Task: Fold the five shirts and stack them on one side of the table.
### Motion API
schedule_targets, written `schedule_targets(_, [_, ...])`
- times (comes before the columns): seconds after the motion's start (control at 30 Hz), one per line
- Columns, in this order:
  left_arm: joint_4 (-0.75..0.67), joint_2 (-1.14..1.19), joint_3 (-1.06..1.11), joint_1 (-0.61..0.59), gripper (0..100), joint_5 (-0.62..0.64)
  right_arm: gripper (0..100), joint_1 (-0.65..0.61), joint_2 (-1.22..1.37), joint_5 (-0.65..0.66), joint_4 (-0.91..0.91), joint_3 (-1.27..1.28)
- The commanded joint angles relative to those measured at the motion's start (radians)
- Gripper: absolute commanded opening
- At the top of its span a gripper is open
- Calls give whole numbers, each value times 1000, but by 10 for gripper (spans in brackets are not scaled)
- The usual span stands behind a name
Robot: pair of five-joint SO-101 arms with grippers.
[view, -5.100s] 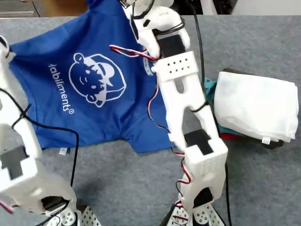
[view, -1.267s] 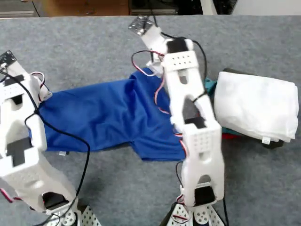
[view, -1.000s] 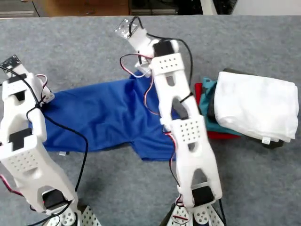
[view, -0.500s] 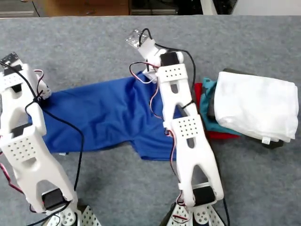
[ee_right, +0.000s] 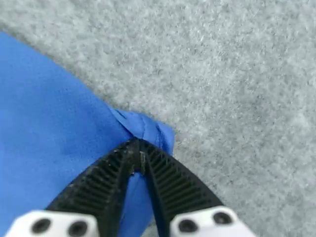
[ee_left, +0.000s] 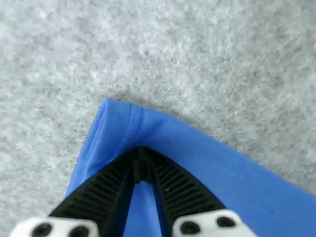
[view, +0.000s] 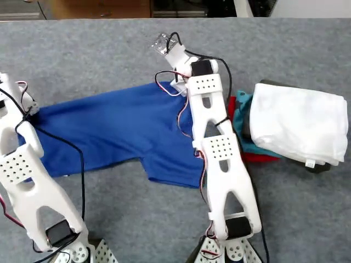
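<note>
Left wrist view: left tool clenched on a corner of the blue shirt, bench beyond its tips. Right wrist view: right tool clamped on another corner. High view: shirt lies flat between both tools; folded stack near the right tool.

The blue shirt lies flat as a wide, plain band from 9 o'clock to the table's centre, with one sleeve jutting toward 6 o'clock. At 3 o'clock a folded white shirt tops a teal shirt and a red shirt.
</note>
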Motion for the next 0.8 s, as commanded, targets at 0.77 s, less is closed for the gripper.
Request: schedule_targets(0.77, [382, -346, -150, 66, 20, -155, 5, -102, -487, 8, 391, -90])
